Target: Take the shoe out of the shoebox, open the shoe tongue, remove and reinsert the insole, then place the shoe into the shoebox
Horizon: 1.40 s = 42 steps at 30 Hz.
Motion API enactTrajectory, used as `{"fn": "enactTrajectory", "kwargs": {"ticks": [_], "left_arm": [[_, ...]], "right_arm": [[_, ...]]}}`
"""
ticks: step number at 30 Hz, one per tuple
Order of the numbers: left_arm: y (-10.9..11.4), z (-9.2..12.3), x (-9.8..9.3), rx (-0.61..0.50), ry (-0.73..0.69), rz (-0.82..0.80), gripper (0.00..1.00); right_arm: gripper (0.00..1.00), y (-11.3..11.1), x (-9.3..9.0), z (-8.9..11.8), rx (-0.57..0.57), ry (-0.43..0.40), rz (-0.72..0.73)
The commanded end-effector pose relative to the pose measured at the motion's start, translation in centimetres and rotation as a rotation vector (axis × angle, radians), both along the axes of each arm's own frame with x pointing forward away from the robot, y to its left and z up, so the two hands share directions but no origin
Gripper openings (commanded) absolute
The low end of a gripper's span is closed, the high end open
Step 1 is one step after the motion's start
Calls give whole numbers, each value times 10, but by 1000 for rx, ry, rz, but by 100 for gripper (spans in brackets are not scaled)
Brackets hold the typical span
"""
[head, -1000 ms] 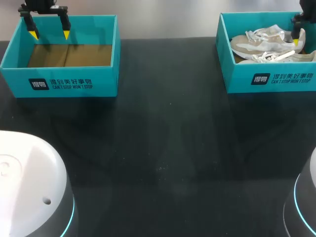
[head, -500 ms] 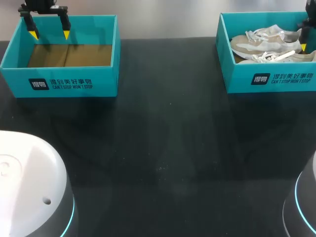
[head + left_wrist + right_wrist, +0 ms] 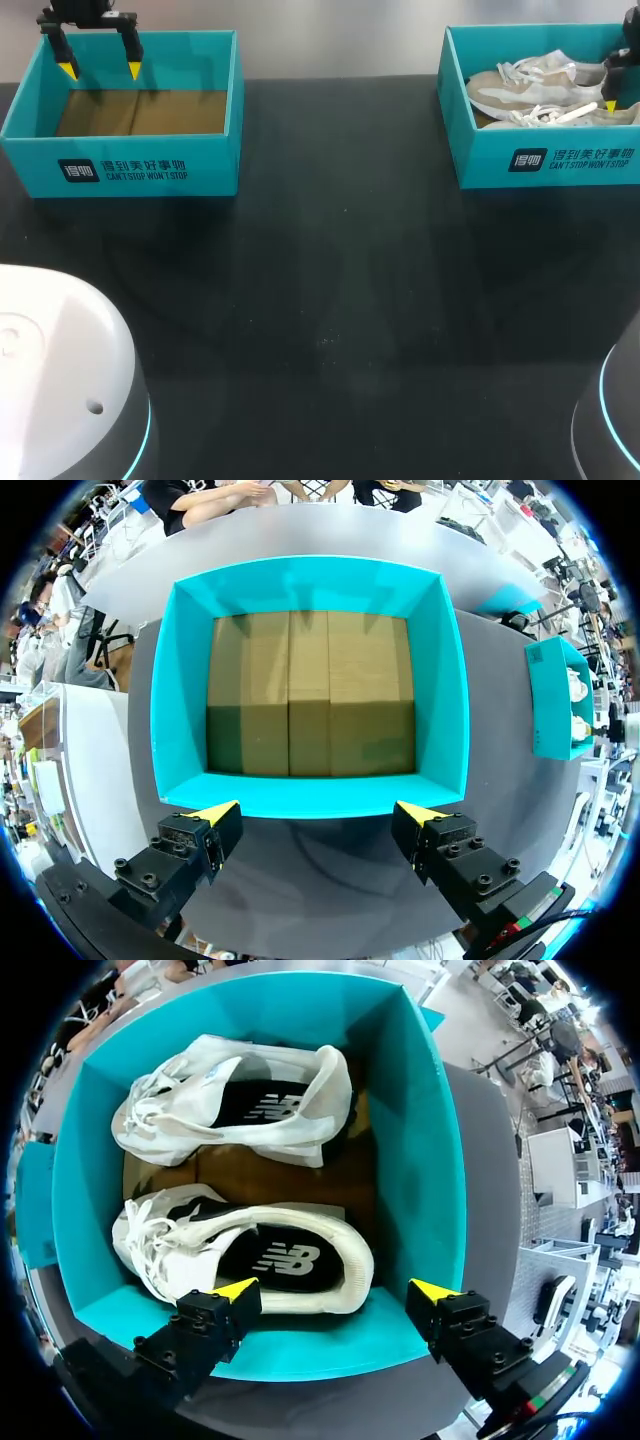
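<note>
Two pale beige sneakers with white laces lie side by side in the teal shoebox (image 3: 545,160) at the back right. My right gripper (image 3: 335,1290) hangs open above that box's wall (image 3: 420,1160), by the heel of the nearer shoe (image 3: 260,1255), touching nothing. The other shoe (image 3: 240,1100) lies beyond it. In the head view the right gripper (image 3: 625,100) sits at the box's right end, over the shoes (image 3: 535,80). My left gripper (image 3: 318,812) is open over the edge of a second teal box (image 3: 440,690), whose brown floor is bare. From above, the left gripper (image 3: 100,70) sits at that box's (image 3: 150,170) far left corner.
The black table (image 3: 330,300) stretches between the two boxes. My arms' white bases fill the front left corner (image 3: 60,370) and front right corner (image 3: 615,420).
The right gripper has shifted right and toward the box's front wall, and its jaws have spread wider. The left arm and both boxes have stayed put.
</note>
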<state>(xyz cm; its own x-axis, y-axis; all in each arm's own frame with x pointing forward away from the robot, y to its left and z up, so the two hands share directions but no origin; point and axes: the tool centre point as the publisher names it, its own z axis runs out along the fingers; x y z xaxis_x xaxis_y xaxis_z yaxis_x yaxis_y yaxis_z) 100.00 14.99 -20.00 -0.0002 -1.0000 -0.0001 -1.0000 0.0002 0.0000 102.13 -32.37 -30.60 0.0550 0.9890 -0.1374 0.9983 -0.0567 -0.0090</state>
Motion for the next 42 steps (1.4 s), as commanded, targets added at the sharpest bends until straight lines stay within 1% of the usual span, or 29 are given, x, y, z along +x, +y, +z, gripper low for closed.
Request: {"fn": "enactTrajectory", "kwargs": {"ticks": [1, 3, 5, 6, 10, 13, 15, 18, 22, 26, 28, 30, 38, 42], "left_arm": [[0, 0, 0, 0, 0, 0, 100], [0, 0, 0, 0, 0, 0, 100], [0, 0, 0, 0, 0, 0, 100], [0, 0, 0, 0, 0, 0, 100], [0, 0, 0, 0, 0, 0, 100], [0, 0, 0, 0, 0, 0, 100], [0, 0, 0, 0, 0, 0, 100], [0, 0, 0, 0, 0, 0, 100], [0, 0, 0, 0, 0, 0, 100], [0, 0, 0, 0, 0, 0, 100], [0, 0, 0, 0, 0, 0, 100], [0, 0, 0, 0, 0, 0, 100], [0, 0, 0, 0, 0, 0, 100], [0, 0, 0, 0, 0, 0, 100]], "right_arm": [[96, -4, 3, -8, 8, 4, 1], [95, -6, 5, -10, 9, 4, 0], [84, -8, 6, -12, 14, 2, -4], [83, -9, 7, -13, 14, 2, -4], [84, -11, 8, -18, 19, 6, 5], [83, -13, 8, -22, 22, 8, 8], [80, -13, 8, -24, 23, 9, 10], [79, -14, 9, -28, 25, 11, 16], [75, -16, 9, -33, 35, 13, 14], [76, -16, 9, -39, 38, 16, 17], [75, -16, 9, -42, 36, 16, 17], [71, -17, 9, -44, 34, 15, 16], [71, -18, 11, -55, 30, 26, 16], [66, -18, 11, -58, 29, 30, 12]]}}
